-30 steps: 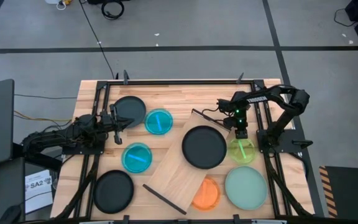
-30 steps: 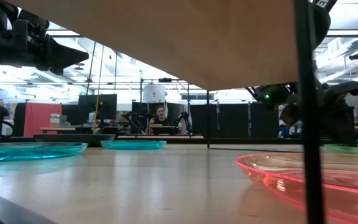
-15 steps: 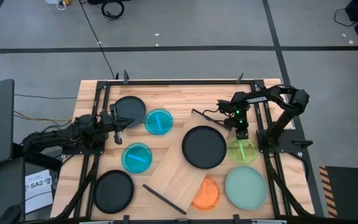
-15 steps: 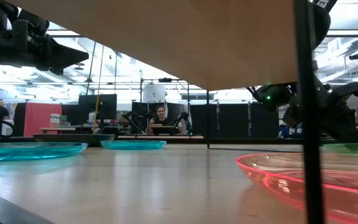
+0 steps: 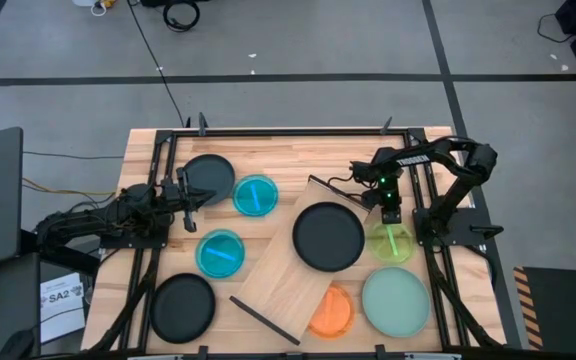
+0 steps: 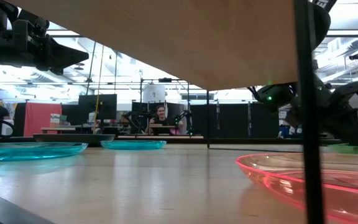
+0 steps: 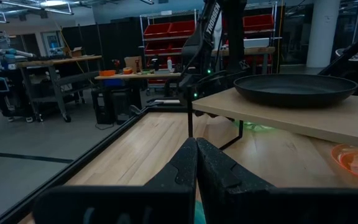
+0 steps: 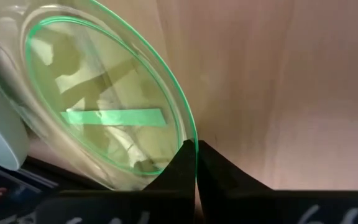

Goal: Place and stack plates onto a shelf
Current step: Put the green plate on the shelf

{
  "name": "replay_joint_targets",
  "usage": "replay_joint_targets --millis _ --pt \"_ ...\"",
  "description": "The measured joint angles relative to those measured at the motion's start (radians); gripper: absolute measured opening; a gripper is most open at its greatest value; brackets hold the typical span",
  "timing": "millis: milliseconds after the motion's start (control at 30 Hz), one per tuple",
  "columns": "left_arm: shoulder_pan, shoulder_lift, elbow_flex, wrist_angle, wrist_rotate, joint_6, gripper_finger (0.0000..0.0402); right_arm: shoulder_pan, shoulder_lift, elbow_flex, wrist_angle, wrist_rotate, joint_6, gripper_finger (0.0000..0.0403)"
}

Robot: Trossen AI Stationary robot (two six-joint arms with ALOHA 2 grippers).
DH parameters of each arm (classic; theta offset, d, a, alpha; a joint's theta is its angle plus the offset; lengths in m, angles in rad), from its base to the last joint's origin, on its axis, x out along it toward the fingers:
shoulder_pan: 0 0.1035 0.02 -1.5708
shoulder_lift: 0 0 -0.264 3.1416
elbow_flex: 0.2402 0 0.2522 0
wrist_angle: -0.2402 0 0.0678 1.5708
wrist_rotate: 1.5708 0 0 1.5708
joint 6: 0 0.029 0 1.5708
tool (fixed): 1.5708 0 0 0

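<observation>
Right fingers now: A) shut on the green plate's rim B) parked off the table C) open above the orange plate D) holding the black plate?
A: in the right wrist view the right gripper has its fingers pinched on the rim of the translucent green round plate, beside the light wooden shelf.

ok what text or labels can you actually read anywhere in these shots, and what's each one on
"SA2": on the white paper sheet lying on the floor beside the planked wooden table, high view.
White lettering on the right dark arm's upper link: too small to read.
Vertical white lettering on the dark arm seen in the left wrist view: too blurred to read for certain.
Nothing readable on the plates or shelf.
</observation>
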Motion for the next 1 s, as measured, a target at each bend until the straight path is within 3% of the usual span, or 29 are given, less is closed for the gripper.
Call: replay_joint_targets --millis 667,1000 --pt "0.000 0.000 0.000 0.000 0.000 0.000 0.0011 -0.113 0.000 0.240 -0.169 0.162 -0.008 0.0006" --pt "0.000 0.000 0.000 0.000 0.000 0.000 0.0011 -0.218 0.000 0.443 -0.253 0.288 -0.009 0.0007"
